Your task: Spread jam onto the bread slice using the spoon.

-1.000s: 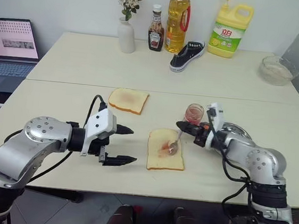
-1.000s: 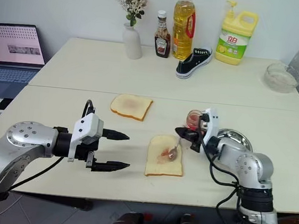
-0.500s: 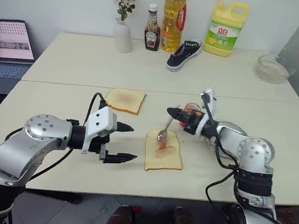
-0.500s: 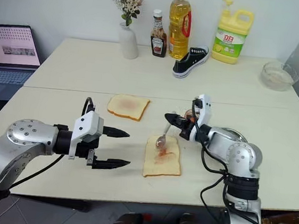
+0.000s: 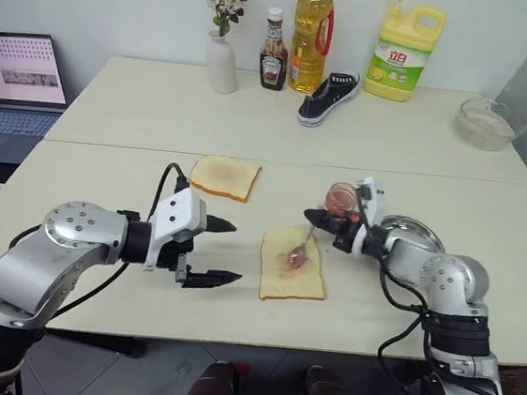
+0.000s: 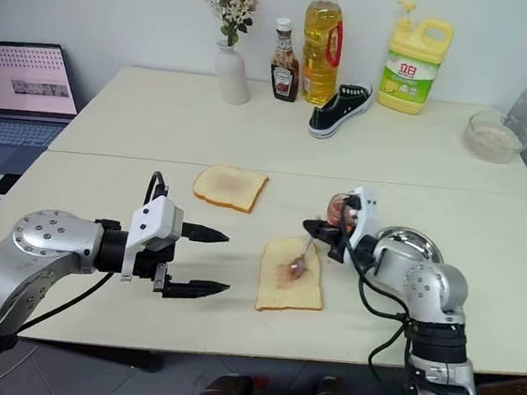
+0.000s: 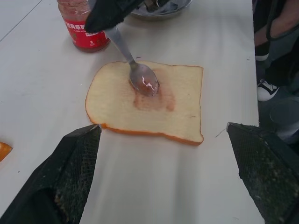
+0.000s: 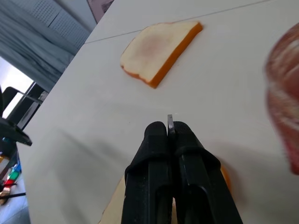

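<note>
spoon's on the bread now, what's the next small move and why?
Probably drag the spoon sideways across the bread slice: the right hand is shut on its handle, the bowl rests on a small red smear at the middle, and the rest of the face is bare.

On the worktop [image 5: 113, 106], the bread slice [image 5: 292, 265] lies at centre with the spoon [image 5: 299, 250] resting on it. The jam [image 5: 342, 199] stands at two o'clock, seemingly just apart. A second slice [image 5: 225, 176] lies at ten o'clock. Bottles [image 5: 311, 33] line twelve o'clock.
</note>
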